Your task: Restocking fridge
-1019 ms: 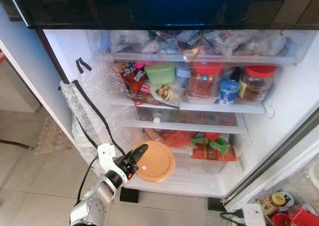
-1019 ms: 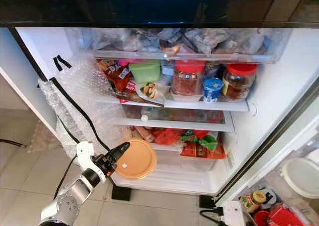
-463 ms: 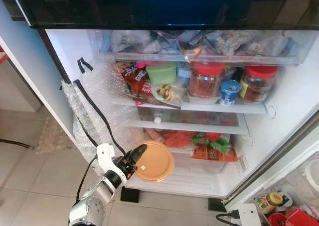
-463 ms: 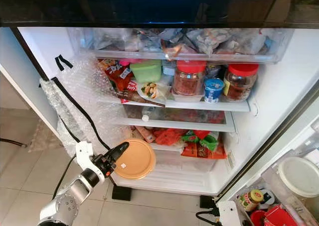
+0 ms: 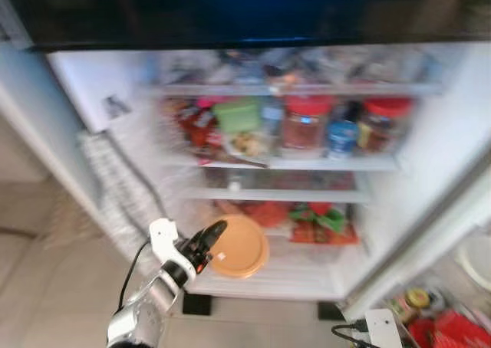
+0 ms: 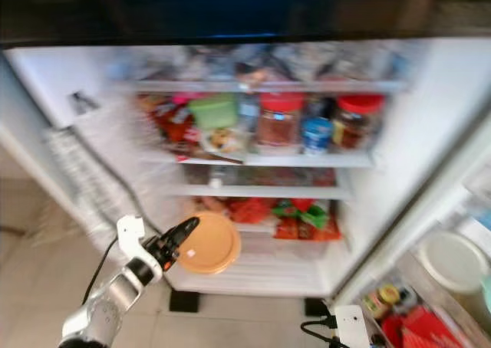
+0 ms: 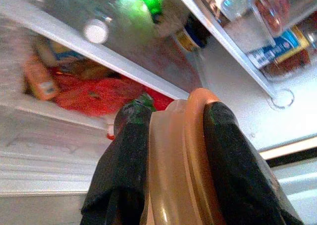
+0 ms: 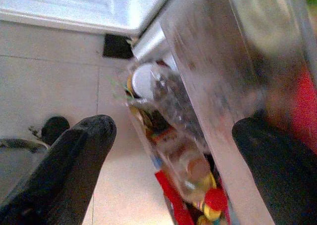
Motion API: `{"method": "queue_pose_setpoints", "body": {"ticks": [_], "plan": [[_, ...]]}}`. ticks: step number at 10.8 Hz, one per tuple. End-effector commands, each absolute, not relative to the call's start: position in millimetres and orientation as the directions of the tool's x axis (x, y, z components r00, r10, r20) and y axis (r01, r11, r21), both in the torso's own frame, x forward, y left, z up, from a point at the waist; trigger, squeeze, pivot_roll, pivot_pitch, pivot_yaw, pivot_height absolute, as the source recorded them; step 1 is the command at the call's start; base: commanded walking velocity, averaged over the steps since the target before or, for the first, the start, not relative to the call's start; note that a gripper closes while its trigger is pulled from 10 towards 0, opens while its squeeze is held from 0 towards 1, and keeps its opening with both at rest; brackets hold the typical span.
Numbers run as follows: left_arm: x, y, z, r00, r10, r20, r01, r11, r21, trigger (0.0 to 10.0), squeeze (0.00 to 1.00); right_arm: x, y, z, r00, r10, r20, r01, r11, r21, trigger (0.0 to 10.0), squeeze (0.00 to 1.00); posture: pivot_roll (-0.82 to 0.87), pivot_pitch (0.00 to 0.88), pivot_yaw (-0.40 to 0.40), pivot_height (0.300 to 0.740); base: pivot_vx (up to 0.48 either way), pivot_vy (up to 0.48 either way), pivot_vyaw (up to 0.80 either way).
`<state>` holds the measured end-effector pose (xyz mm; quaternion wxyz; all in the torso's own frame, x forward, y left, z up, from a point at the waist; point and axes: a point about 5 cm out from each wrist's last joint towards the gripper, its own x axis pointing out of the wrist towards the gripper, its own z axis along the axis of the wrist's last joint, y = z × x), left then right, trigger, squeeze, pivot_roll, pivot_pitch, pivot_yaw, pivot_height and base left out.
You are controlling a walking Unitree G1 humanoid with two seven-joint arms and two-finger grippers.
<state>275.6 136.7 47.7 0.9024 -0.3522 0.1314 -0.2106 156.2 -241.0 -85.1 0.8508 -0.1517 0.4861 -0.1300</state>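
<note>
My left gripper (image 5: 212,239) clamps one orange lid (image 5: 239,247) by its rim, before the fridge's lowest shelf (image 5: 291,275). Above sit two red-lidded jars (image 5: 304,124). My right gripper (image 8: 168,150) gapes wide.

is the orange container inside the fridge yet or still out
Still out. The left hand grips the orange container on edge before the bottom shelf, not resting on it.

L arm reaches fwd, left claw (image 5: 209,244) clamped tight; right claw (image 8: 168,160) fingers spread wide.
</note>
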Motion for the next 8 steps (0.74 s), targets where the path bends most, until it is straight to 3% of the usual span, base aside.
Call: {"method": "queue_pose_setpoints", "body": {"ticks": [1, 8], "plan": [[276.7, 137.2, 48.0, 0.879, -0.469, -0.089, 0.281, 0.659, -0.698, 10.0, 0.00, 151.6, -250.4, -84.4, 0.471, -0.403, -0.785, 0.110, 0.910, -0.401, 10.0, 0.00, -0.03, 0.039, 0.011, 0.740, 0.000, 0.000, -0.74], [275.6, 135.0, 43.1, 0.870, -0.479, -0.118, 0.271, 0.663, -0.698, 10.0, 0.00, 156.0, -242.3, -84.9, 0.495, -0.363, -0.790, 0.098, 0.926, -0.364, 10.0, 0.00, -0.03, 0.041, 0.014, 0.740, 0.000, 0.000, 0.00]]}}
